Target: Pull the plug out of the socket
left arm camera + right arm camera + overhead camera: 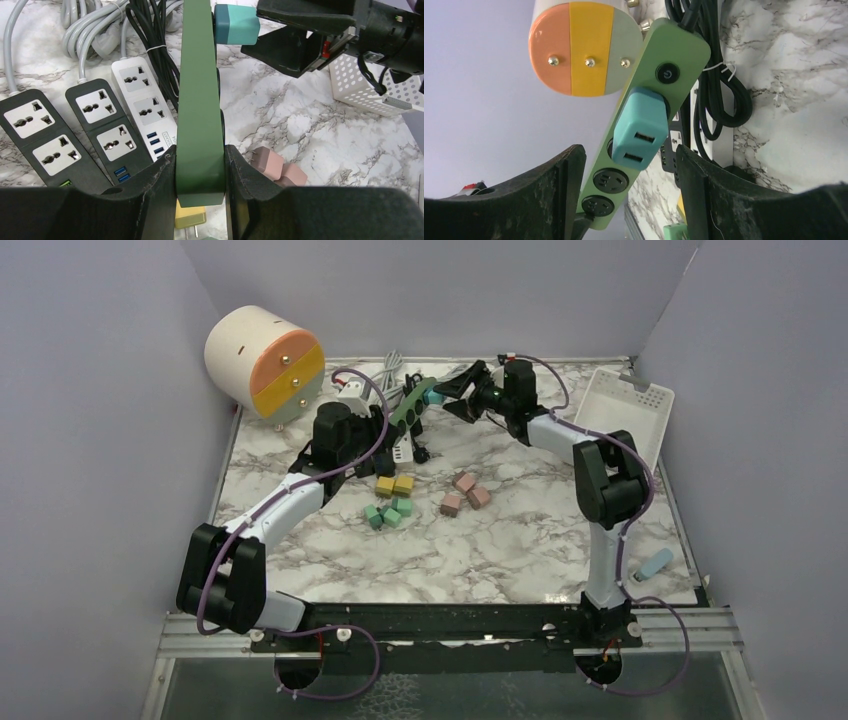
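A white-and-grey marbled table (520, 540) carries everything. At its far left corner stands a cream drum (265, 362) with an orange and yellow face. A white perforated tray (625, 410) sits tilted at the far right corner. Near the far centre, two black power strips (42, 135) and a white power strip (145, 105) lie side by side, with bundled grey cables (95, 30) and a black cable (150, 35) beyond them. Mid-table lie yellow blocks (394, 484), green blocks (389, 512) and pink blocks (464, 492). A pale blue object (655, 564) lies at the near right edge
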Motion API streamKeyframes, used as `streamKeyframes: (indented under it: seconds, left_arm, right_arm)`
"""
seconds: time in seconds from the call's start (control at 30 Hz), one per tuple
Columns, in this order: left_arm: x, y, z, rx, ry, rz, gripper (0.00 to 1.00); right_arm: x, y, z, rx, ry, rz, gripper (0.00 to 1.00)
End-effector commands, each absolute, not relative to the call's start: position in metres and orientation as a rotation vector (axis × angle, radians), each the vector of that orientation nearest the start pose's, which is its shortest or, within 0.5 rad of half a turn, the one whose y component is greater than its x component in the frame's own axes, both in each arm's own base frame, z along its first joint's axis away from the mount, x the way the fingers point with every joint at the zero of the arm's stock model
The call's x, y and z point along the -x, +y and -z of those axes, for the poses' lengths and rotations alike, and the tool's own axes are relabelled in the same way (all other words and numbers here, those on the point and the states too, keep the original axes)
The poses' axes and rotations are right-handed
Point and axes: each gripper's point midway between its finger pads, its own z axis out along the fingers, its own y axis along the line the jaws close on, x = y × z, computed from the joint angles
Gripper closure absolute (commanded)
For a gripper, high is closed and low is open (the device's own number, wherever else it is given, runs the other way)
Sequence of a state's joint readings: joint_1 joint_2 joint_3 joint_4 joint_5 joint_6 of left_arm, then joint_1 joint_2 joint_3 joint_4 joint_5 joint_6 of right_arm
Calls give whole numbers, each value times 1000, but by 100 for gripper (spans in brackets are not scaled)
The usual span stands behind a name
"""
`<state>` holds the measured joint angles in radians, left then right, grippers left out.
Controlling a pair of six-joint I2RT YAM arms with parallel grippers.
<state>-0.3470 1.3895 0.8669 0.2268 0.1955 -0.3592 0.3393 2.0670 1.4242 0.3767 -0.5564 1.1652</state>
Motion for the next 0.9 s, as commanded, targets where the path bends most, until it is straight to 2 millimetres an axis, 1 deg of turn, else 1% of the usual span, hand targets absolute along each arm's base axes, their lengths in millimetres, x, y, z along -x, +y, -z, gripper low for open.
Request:
streamKeyframes:
  seconds: [0.0,0.07,0.1,0.13,0.17,0.23,0.27,0.3,0.4,0.47,0.5,0.53,0.57,0.6,0.63,0.7,0.87]
  left_arm:
    - [-396,-202,-246,-162,1730,725,100]
    - [-396,-202,-248,-165,1724,729,100]
    - [-396,-202,-249,-167,1722,730,100]
    - [-395,-203,-248,-168,1723,731,100]
    - [-395,-202,-248,-165,1722,731,100]
    - [-395,-202,-245,-162,1729,731,100]
    - [-395,-202,-243,-164,1733,732,100]
    - [-394,-202,-242,-162,1735,733,100]
    - [-394,-204,-237,-165,1747,743,100]
    - [-398,-208,-230,-176,1777,750,100]
    - [-400,-209,-225,-178,1807,747,96]
    - [-402,-212,-221,-186,1833,752,80]
    - [-406,-215,-213,-197,1861,760,69]
    - [-408,-219,-212,-202,1868,775,61]
    - [-409,-223,-211,-204,1867,797,55]
    - [-412,-227,-209,-201,1871,826,50]
    - [-418,-240,-198,-212,1903,892,48]
  right_arm:
    - [-507,318,-177,-407,2052,-1565,30]
    - [-512,321,-174,-414,2052,-1577,32]
    - [-515,322,-174,-411,2047,-1581,35]
    - [-517,323,-173,-413,2048,-1587,41]
    - [-519,325,-175,-408,2041,-1598,53]
    - [-521,328,-178,-390,2030,-1619,86]
    - [-522,329,-179,-383,2028,-1620,97]
    - [-522,330,-179,-383,2033,-1621,99]
    - [-521,330,-182,-357,2037,-1616,99]
    - [-520,329,-183,-323,2045,-1579,99]
    - [-519,329,-186,-293,2047,-1563,99]
    - [-517,329,-186,-275,2062,-1557,99]
    - [-515,330,-189,-252,2062,-1563,99]
    - [-514,330,-192,-243,2056,-1569,99]
    - [-512,330,-196,-237,2047,-1577,99]
    - [-509,330,-200,-235,2043,-1600,99]
    - [-505,329,-224,-221,2003,-1617,99]
